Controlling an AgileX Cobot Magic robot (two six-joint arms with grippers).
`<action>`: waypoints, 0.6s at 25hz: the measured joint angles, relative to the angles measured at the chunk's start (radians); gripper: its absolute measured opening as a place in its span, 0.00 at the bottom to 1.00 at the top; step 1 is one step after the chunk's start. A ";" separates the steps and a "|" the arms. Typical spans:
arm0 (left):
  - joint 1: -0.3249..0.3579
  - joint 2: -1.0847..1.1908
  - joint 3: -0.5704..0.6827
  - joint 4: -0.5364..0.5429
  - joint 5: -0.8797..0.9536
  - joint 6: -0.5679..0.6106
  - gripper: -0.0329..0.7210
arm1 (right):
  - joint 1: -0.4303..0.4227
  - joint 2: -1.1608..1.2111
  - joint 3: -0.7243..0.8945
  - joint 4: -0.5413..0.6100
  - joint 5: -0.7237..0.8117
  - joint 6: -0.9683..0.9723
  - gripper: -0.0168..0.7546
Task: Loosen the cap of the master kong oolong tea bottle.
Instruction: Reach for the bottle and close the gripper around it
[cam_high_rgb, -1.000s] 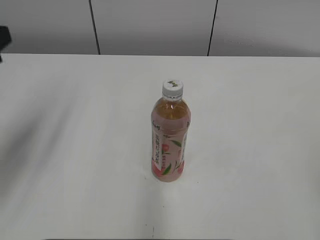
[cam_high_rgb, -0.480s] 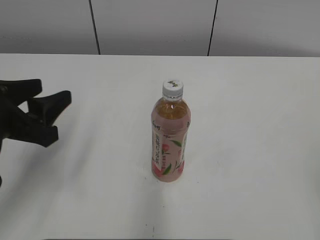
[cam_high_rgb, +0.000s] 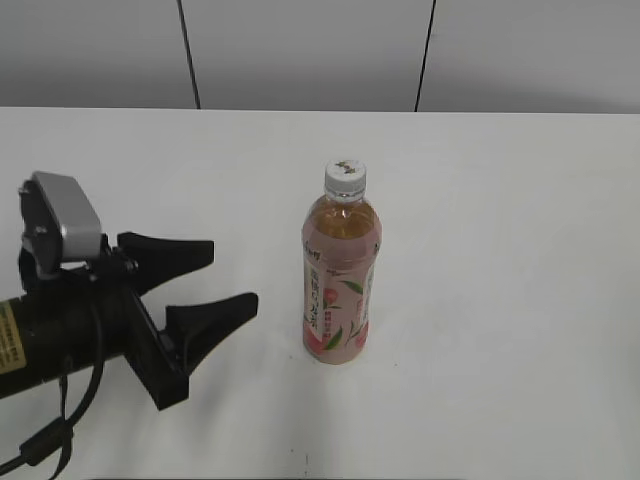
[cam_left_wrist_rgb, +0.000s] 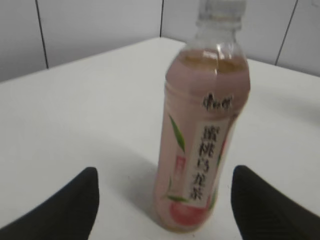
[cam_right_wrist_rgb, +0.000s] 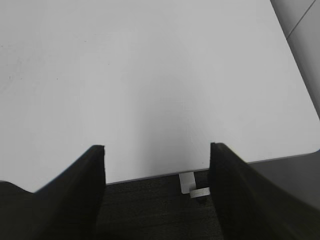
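One bottle (cam_high_rgb: 340, 280) upright right of open left tool (cam_high_rgb: 228, 282), apart.

Exterior slants down; left wrist faces the shared bottle (cam_high_rgb: 340, 270) closely.

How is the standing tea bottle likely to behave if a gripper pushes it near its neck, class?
The master kong oolong tea bottle is tall on a narrow base, so a high push would probably tip it. Tea fills it nearly to the cap, so it likely feels heavy for its size. Its smooth label may slip between the open left gripper jaws.
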 joint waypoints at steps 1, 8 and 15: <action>0.000 0.038 -0.001 0.018 -0.002 -0.001 0.70 | 0.000 0.000 0.000 0.000 0.000 0.000 0.66; 0.000 0.138 -0.020 0.078 -0.006 -0.003 0.72 | 0.000 0.000 0.000 0.000 0.000 0.000 0.66; 0.000 0.168 -0.105 0.142 -0.016 -0.011 0.73 | 0.000 0.000 0.000 0.000 0.000 0.000 0.66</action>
